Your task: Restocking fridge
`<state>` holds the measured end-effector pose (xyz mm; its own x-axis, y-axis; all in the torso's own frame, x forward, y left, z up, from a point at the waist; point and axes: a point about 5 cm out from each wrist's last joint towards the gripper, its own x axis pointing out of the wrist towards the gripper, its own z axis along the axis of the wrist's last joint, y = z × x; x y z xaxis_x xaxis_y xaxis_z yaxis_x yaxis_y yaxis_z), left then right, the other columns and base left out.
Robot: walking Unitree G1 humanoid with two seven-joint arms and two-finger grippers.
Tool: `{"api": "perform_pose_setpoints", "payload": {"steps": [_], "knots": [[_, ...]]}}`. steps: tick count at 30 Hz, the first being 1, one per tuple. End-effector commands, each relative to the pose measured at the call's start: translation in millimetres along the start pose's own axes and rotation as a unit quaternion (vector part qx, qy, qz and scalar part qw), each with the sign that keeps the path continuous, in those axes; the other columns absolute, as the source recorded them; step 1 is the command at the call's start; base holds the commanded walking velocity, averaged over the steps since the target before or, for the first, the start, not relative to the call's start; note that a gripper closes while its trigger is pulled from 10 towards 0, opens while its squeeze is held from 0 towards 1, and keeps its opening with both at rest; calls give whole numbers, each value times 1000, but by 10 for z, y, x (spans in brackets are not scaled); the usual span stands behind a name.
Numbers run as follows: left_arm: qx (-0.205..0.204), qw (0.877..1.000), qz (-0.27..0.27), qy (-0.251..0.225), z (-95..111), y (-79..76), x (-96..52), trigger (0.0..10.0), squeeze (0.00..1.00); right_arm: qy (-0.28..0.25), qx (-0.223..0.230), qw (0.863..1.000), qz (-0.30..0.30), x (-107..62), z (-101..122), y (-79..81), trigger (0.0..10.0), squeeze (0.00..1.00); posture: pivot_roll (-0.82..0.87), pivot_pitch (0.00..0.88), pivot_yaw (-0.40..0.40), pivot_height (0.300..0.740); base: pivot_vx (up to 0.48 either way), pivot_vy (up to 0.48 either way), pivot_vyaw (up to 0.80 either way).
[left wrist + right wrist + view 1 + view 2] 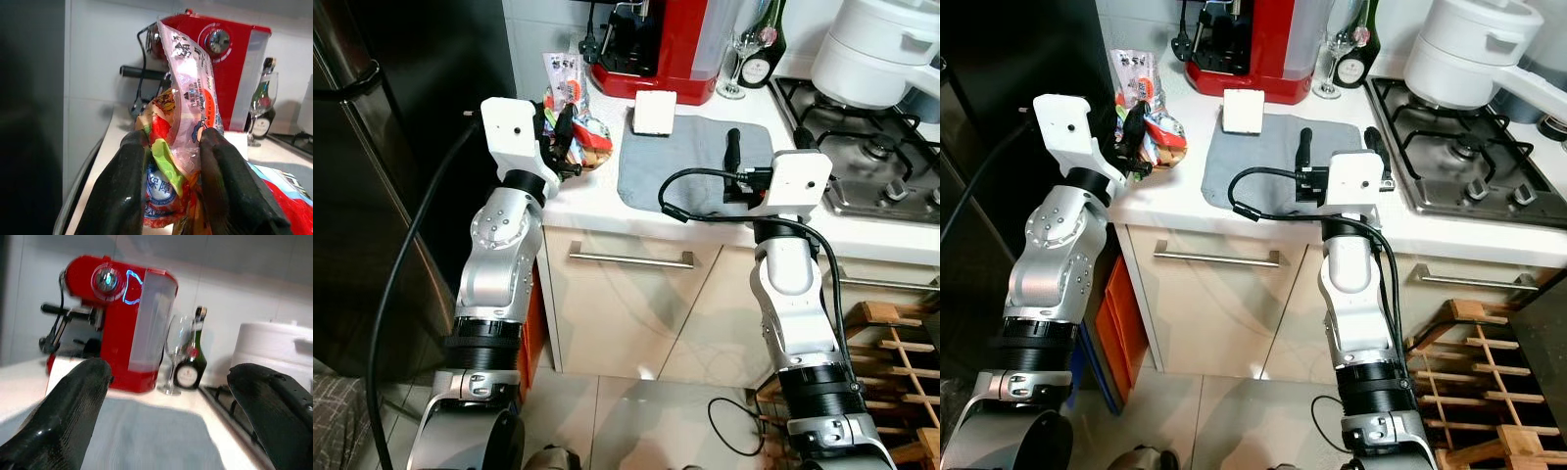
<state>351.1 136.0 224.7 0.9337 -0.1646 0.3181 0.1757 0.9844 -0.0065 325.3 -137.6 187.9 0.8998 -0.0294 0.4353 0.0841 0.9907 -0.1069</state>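
A bunch of colourful snack packets is held up over the white counter beside the dark fridge, whose door looks shut. My left gripper is shut on this bunch of packets at the counter's left end, which stands up between the fingers. My right gripper hovers open over a grey cloth in the middle of the counter, with nothing between its fingers.
A white box rests on the cloth's far edge. Behind stand a red coffee machine, a wine glass and a bottle. A gas hob with a white pot lies right. A wooden rack stands low right.
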Motion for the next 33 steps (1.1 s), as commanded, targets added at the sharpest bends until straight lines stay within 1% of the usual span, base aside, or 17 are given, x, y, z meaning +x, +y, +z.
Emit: {"api": "perform_pose_setpoints", "payload": {"steps": [1,7,23,27,29,30,31,32,33], "knots": [[-2,1000,-4,-20,106,-38,29,10000,0,5,3,1000,1,-19,-41,-5,10000,0,-18,0,-53,740,-285,0,0],[-4,1000,-8,-20,101,-48,23,10000,0,15,5,1000,-2,-26,-79,-24,10000,0,-18,0,-53,740,-309,0,0],[-5,1000,-18,-16,82,-68,-2,10000,0,25,7,1000,2,-59,-146,1,10000,0,-14,0,-42,740,-317,0,0],[-2,1000,-18,-9,46,-69,-59,10000,0,32,5,999,4,-101,-185,-1,10000,0,-13,0,-39,740,-317,0,0],[0,1000,-15,0,1,-45,-113,10000,0,39,4,999,3,-131,-214,-23,10000,0,-13,0,-39,740,-319,0,0],[0,1000,-15,0,1,-45,-113,10000,0,39,4,999,3,-131,-214,-23,10000,0,-13,0,-39,740,-319,0,0],[3,1000,-14,12,-54,-21,-180,10000,0,49,5,999,-1,-163,-248,-60,10000,0,-13,0,-40,740,-319,0,0],[6,1000,-14,18,-80,-13,-210,10000,0,53,5,999,-3,-180,-267,-80,10000,0,-12,0,-41,740,-315,0,0],[11,999,-14,28,-131,2,-258,10000,0,73,15,997,-16,-228,-332,-137,10000,0,-7,0,-42,740,-319,0,0]]}}
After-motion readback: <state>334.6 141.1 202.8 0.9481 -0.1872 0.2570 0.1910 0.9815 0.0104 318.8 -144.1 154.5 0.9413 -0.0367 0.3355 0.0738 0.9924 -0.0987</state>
